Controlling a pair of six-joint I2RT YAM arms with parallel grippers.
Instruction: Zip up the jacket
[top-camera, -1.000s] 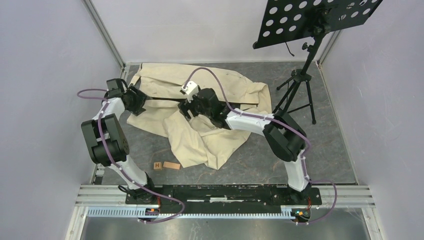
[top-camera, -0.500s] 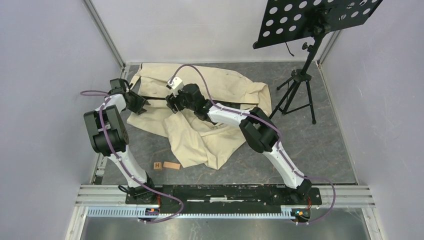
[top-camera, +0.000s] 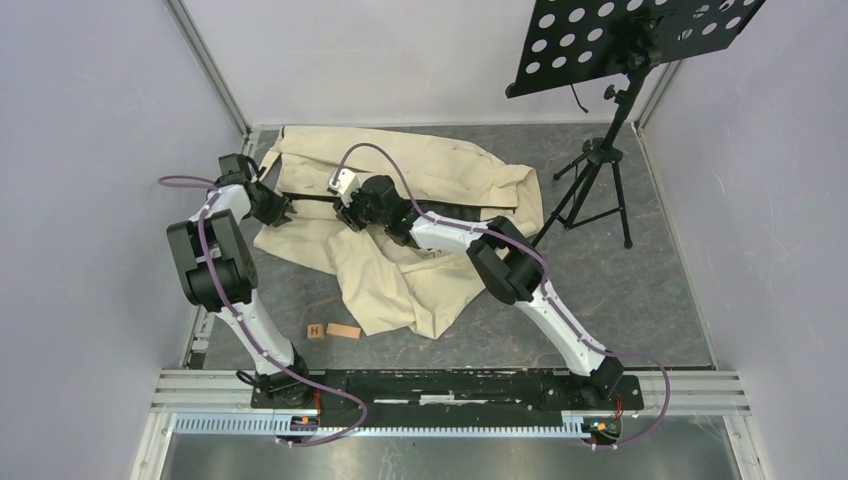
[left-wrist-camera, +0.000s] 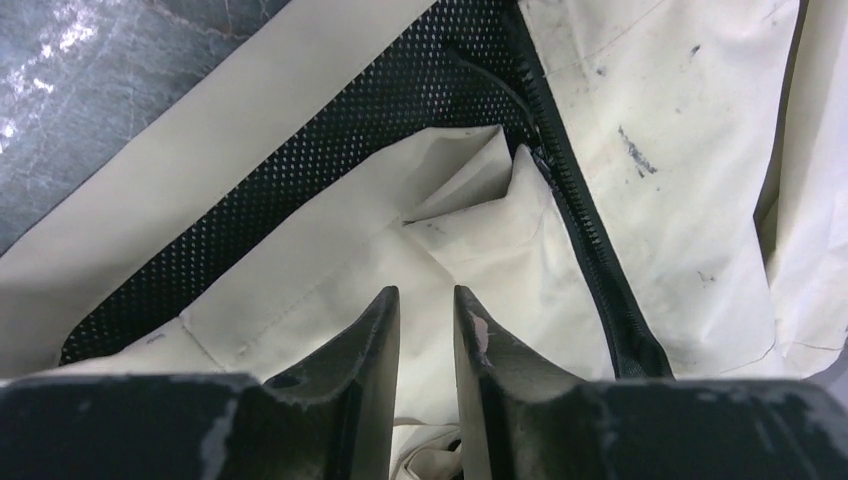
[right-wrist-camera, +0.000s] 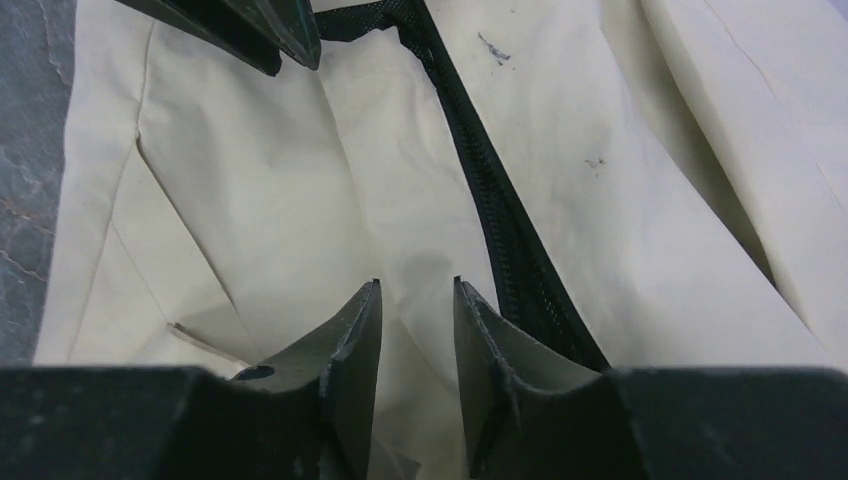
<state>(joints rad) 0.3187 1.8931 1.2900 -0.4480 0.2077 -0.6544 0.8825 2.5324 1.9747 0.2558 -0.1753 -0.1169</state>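
- the jacket (top-camera: 450, 170) lies spread and rumpled on the far left part of the worktop (top-camera: 650, 300).
- left hand (left-wrist-camera: 425, 292): jaws a narrow gap apart over cream cloth at the jacket's left end; i cannot tell whether they pinch it.
- dark mesh lining (left-wrist-camera: 300, 200) shows there, so the front looks unjoined.
- the zipper (right-wrist-camera: 490, 200) runs between the hands; the slider shows with its dark cord pull.
- right hand (right-wrist-camera: 415, 285): jaws equally narrow just beside the zipper, grip unclear; the zipping seems mostly left to do.
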